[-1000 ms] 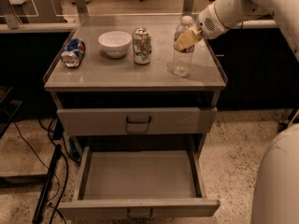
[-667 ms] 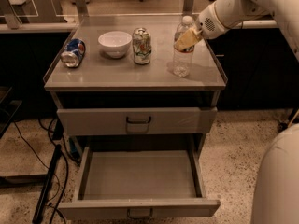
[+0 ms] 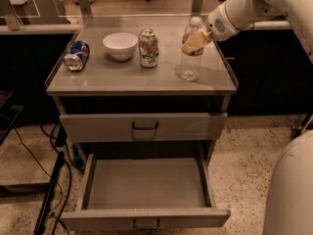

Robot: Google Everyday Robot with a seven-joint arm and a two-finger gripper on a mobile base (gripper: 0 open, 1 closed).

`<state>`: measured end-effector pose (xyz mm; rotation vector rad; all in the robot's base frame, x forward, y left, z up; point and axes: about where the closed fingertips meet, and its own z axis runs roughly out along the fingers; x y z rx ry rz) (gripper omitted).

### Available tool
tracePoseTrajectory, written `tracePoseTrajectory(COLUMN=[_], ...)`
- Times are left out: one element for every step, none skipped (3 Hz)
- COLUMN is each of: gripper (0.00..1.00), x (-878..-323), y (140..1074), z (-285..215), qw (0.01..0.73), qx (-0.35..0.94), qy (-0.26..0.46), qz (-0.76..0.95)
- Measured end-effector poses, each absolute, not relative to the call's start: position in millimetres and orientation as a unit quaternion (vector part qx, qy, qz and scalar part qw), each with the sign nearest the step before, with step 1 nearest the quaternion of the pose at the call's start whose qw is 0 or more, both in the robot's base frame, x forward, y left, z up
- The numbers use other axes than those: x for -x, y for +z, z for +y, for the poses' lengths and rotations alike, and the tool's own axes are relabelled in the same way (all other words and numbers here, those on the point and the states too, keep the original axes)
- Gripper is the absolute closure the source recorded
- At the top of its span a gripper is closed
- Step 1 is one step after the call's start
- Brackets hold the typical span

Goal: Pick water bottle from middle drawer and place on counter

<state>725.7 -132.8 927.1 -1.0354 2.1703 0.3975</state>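
The water bottle (image 3: 190,53), clear with a white cap, stands upright on the right side of the grey counter (image 3: 127,75). My gripper (image 3: 195,40) comes in from the upper right and sits against the bottle's shoulder, just below the cap. The middle drawer (image 3: 146,182) is pulled out wide below, and its grey tray holds nothing; its pale loop handle (image 3: 145,224) shows at the front edge.
On the counter stand a white bowl (image 3: 120,45) and an upright green-and-white can (image 3: 148,48); a blue can (image 3: 77,55) lies on its side at the left. The drawer above (image 3: 98,127) is shut. My white base (image 3: 293,190) fills the lower right. Cables lie on the floor at left.
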Motion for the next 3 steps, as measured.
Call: tracePoseTrajectory(gripper=[0.12, 0.0, 0.0], x=[-725.7, -725.7, -725.7], y=[927.1, 927.0, 927.0], z=[-132.8, -132.7, -132.7], qw=[0.345, 0.345, 0.345], qx=[0.399, 0.399, 0.399], qy=[0.153, 0.153, 0.153], qz=[0.836, 0.836, 0.836])
